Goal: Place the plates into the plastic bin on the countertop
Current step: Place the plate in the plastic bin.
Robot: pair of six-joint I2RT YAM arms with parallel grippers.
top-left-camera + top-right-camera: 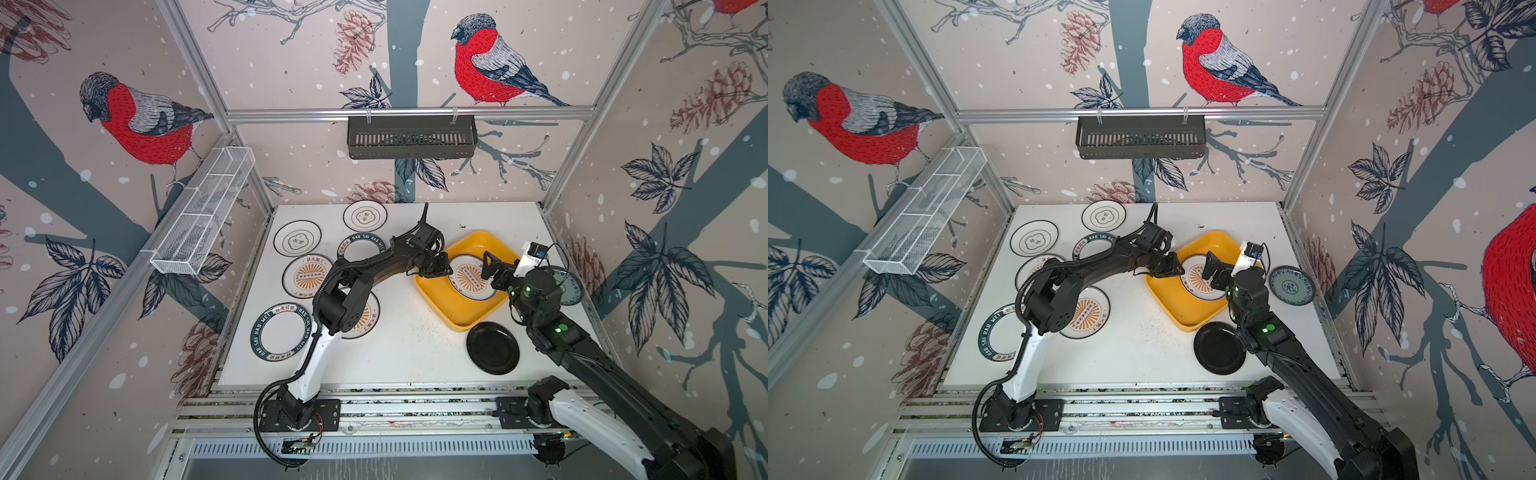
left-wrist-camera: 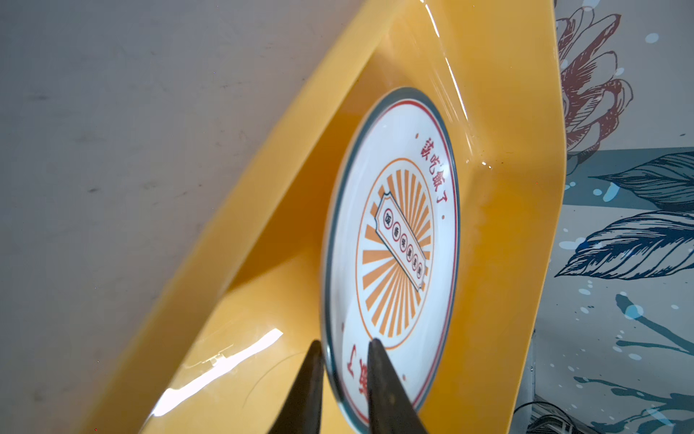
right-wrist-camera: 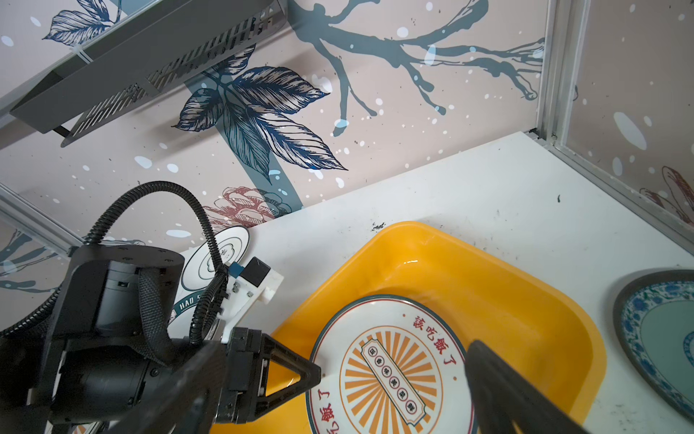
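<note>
Readable: red 該吃飯了 on the sunburst plate; HAO SHI HAO WEI on the lettered plate at the desk's near left; HAO SHI HAO WEI is also legible on the second lettered plate, the rest being covered by the left arm; the small characters in the sunburst's centre label are not made out.

Hidden: the half-covered plate is masked by the left elbow; the blue-green plate is cut off at the frame edge; only one finger of the right claw is seen clearly in its wrist view.

The sunburst plate is located inside the plastic bin on the desk's right half; its rim is straddled by the left claw, one finger outside, one over the face; the gap is narrow; pinched or free cannot be told; the rim there is blurred. The right claw is spread wide over the plate's opposite side; nothing is held.
</note>
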